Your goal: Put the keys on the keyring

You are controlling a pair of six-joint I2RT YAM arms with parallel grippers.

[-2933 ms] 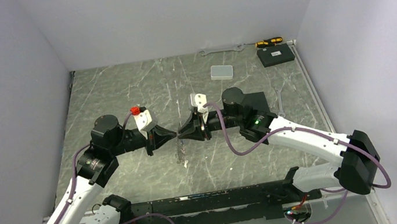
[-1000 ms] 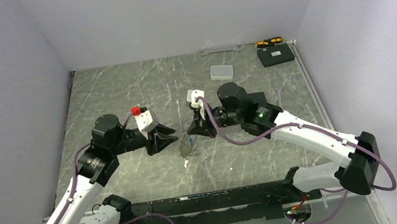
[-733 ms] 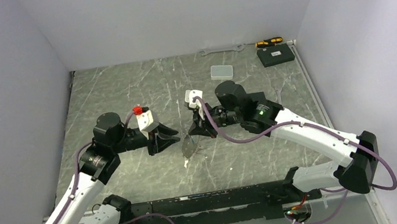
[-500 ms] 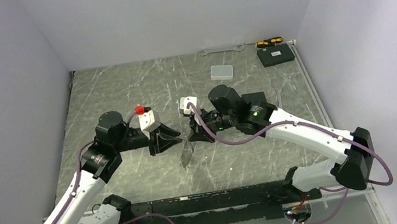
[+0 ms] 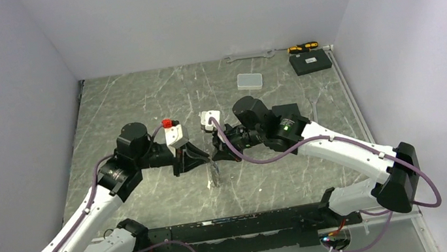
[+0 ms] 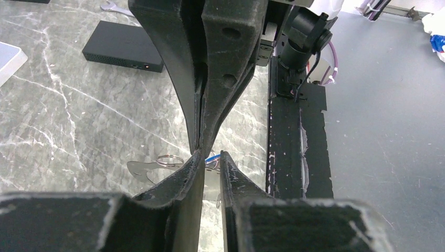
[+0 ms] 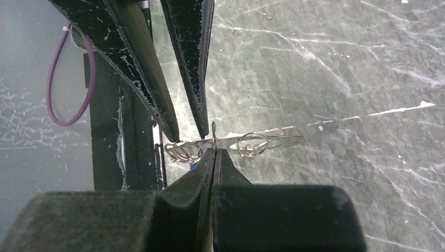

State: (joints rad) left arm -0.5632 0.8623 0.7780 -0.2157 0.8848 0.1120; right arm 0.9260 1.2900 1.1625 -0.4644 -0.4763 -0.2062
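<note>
top view: the left gripper (image 5: 204, 159) and right gripper (image 5: 216, 156) meet tip to tip over the middle of the table (image 5: 139, 105). the keyring (image 5: 213, 175) hangs just below them. a clear box (image 5: 249, 81), a black box (image 5: 310, 62) and a wrench (image 5: 250, 55) lie well apart at the far side.

left wrist: the left gripper (image 6: 209, 155) has its jaws a narrow gap apart, clamped on nothing that shows. a bit of the blue key (image 6: 213, 157) sits in that gap. the right gripper's fingers (image 6: 225, 79) come down from above, pressed together, tips just above the left tips. a small loop of the keyring (image 6: 169, 160) lies to the left.

right wrist: the right gripper (image 7: 214, 152) has its jaws pressed tight on the keyring (image 7: 214, 131), a thin loop standing on edge out of the tips, wire coils on either side. the left gripper's fingers (image 7: 191, 79) reach in from above, parted, tips just beside the loop. the blue key (image 7: 194, 164) peeks out low, just left of the right tips.
</note>
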